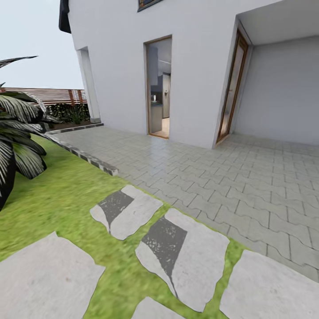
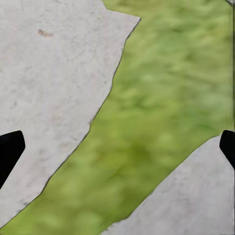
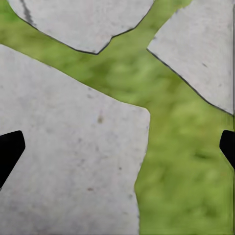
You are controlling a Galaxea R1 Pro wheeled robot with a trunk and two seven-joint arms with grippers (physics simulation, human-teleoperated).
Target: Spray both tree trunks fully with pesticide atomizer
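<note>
You're in transit over the stepping stones point(image 1: 186, 261) beside the house point(image 1: 199, 66), so both grippers' fingers point(image 2: 10, 149) point(image 3: 10, 149) hang spread wide, holding nothing.

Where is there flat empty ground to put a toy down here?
The grey paved patio between the white house wall and the lawn is wide and bare. The flat stepping stones in the grass are bare too. It is crowded at the left edge, where dark palm fronds hang over the lawn.
</note>
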